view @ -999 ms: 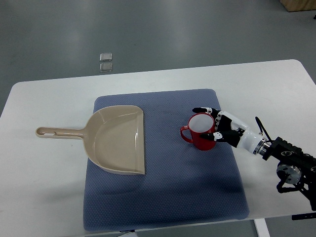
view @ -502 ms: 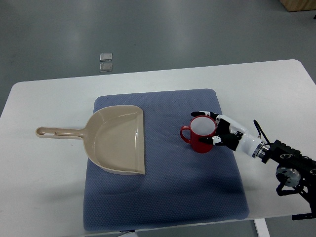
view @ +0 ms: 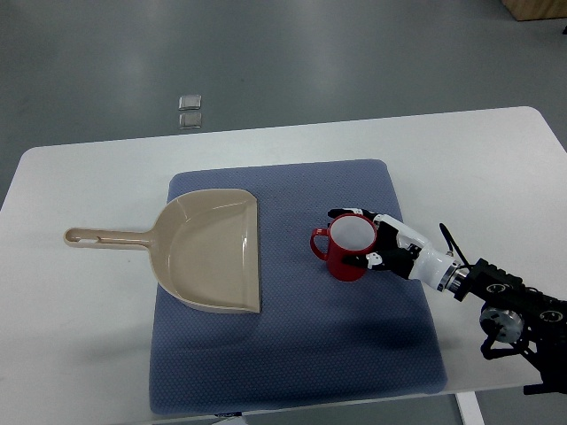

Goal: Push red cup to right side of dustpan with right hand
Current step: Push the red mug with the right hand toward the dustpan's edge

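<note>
Leftward since the earlier frame, the glossy red ceramic cup (view: 345,251) now sits closer to the beige plastic dustpan (view: 208,250), still apart from it, on the blue-grey textured mat (view: 292,354); the black-and-white right hand (view: 383,243) cups its right wall, fingers (view: 347,213) curled round the rim

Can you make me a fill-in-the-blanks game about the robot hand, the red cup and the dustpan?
1. The red cup with the white inside stands on a ____ mat.
2. The right hand of the robot has its fingers curved around the cup from the picture's ____ side.
3. The beige plastic dustpan has its long handle pointing to the picture's ____.
4. The cup's small handle points toward the ____.

Missing words: blue; right; left; dustpan
</note>
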Robot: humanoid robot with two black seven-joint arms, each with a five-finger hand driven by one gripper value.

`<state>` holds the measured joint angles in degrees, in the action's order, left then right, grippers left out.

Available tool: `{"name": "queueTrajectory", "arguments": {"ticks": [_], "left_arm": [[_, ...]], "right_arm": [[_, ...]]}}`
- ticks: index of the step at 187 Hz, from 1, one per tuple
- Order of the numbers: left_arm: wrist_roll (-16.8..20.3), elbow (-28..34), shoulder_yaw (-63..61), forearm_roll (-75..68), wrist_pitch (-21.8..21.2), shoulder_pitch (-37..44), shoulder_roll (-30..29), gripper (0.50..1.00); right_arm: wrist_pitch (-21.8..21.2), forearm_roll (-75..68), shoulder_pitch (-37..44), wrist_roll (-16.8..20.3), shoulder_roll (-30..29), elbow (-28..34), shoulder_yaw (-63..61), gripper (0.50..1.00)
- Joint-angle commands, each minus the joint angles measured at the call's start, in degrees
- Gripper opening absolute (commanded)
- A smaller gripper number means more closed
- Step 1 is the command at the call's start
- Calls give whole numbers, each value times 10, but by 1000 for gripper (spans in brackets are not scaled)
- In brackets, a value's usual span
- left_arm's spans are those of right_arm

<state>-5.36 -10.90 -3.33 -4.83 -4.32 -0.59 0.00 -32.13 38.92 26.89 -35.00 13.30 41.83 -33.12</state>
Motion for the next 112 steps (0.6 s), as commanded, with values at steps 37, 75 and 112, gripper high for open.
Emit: {"name": "queueTrajectory", "arguments": {"ticks": [37,75,112], "left_arm": [[0,0,-1,0,0,1,0,1000],[0,0,0,0,0,0,0,1000],[0,0,-1,0,0,0,0,1000]], "right_arm": [[26,24,4,0,-28,0,1,934],[48,26,13,0,-42,-1,3,934],[73,39,13,0,-63,-1,13,932]]}}
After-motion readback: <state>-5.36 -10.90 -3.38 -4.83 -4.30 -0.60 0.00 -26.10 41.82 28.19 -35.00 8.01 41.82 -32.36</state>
